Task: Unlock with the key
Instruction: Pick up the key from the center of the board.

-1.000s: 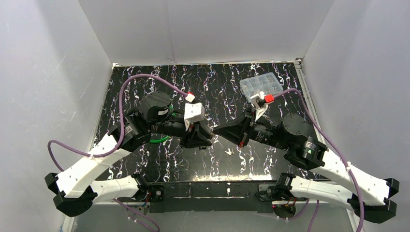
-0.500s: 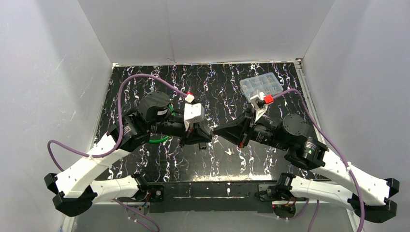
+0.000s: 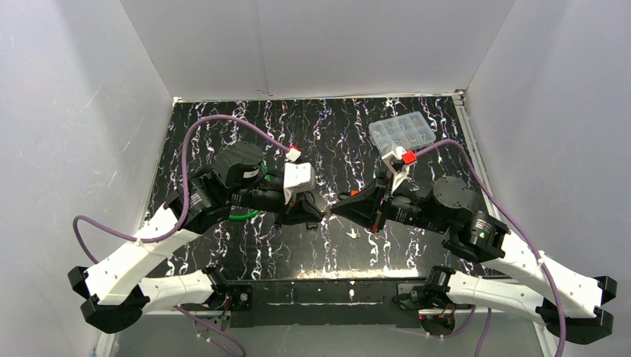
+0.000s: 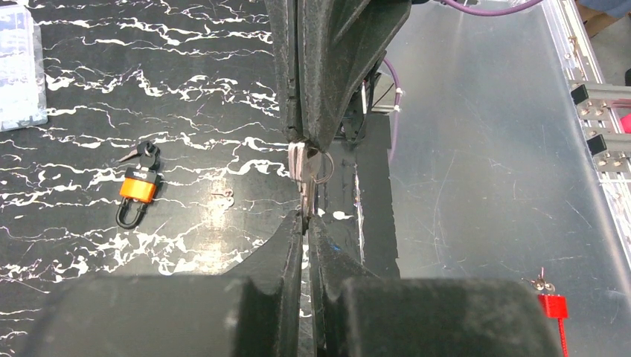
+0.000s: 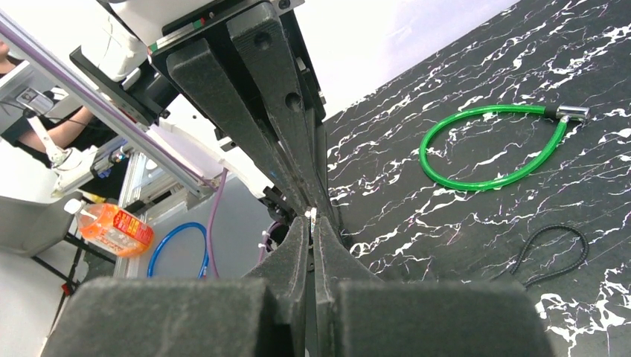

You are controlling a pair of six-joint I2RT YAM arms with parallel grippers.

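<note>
Left wrist cam, near to far: the left gripper (image 4: 305, 223) has its fingers pressed to a thin slit, and the tip of the key (image 4: 303, 172) sits right in that slit. It looks pinched, but the contact is too small to be sure. The key blade runs toward 6 o'clock, with its ring just beside the head. The right gripper (image 4: 299, 140) comes in from 12 o'clock, fingers clamped tight on the key's head end. The two grippers are tip to tip with the key bridging them, held up off the table (image 3: 335, 141).

Padlock (image 4: 138, 187): orange body, black shackle, lying flat on the table at 9 o'clock from the key, well apart from both grippers. Dark keys touch its 12 o'clock end.

A red tag (image 4: 552, 306) lies at 4 o'clock on bare metal, off the marbled top. A clear box (image 4: 18, 74) is at 10 o'clock, at the frame edge.

Right wrist cam: a black cord (image 5: 554, 253) loop is at 3 o'clock from the fingertips. A green cable (image 5: 491, 149) loop is farther out at 2 o'clock. Both lie flat on the table.

Top cam: the grippers meet mid-table, with the clear box at 1 o'clock from them.
</note>
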